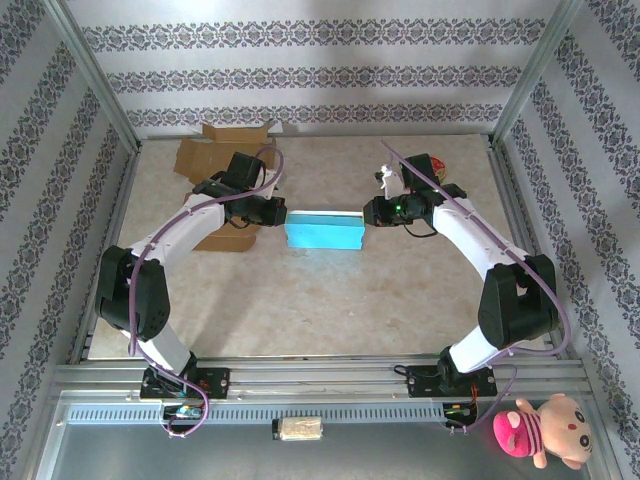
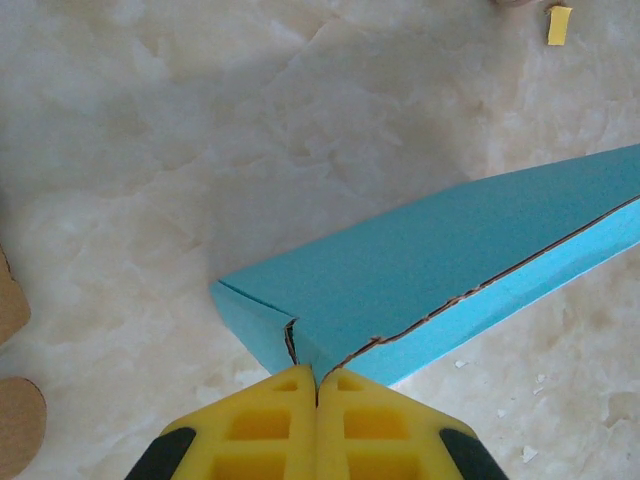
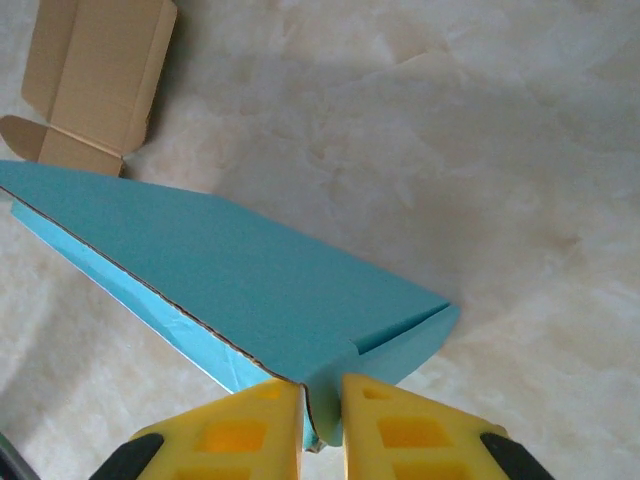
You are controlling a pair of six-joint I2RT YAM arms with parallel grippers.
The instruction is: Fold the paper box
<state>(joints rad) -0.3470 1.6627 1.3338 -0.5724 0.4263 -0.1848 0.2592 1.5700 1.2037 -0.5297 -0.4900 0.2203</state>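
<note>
Out on the tabletop point(image 1: 330, 300), the blue paper box point(image 1: 323, 232) is met at both ends, left fingers point(image 2: 260, 425) pinched shut on its left corner, right fingers point(image 3: 240, 435) part open around its right edge, with brown cardboard boxes point(image 1: 225, 150) lying beyond, far left.

This is a robotics lab cell — a staged workbench dressed up as a room. Bare aluminium posts point(image 1: 95, 85) rise at the upper left and upper right of the top view, framing flat panels of striped damask wallpaper point(image 1: 320, 75) that stand as a backdrop. The tabletop point(image 1: 300, 300) wears a marble-look covering, seen close in both wrist views. Along the bottom edge an extruded aluminium rail point(image 1: 320, 378) carries the bolted bases of the left arm point(image 1: 165, 240) and the right arm point(image 1: 470, 235), with purple cables point(image 1: 205, 398) looped loose. Flat cardboard boxes point(image 1: 215, 150) sit at upper left — a pink plush toy point(image 1: 545, 428) at lower right.
</note>
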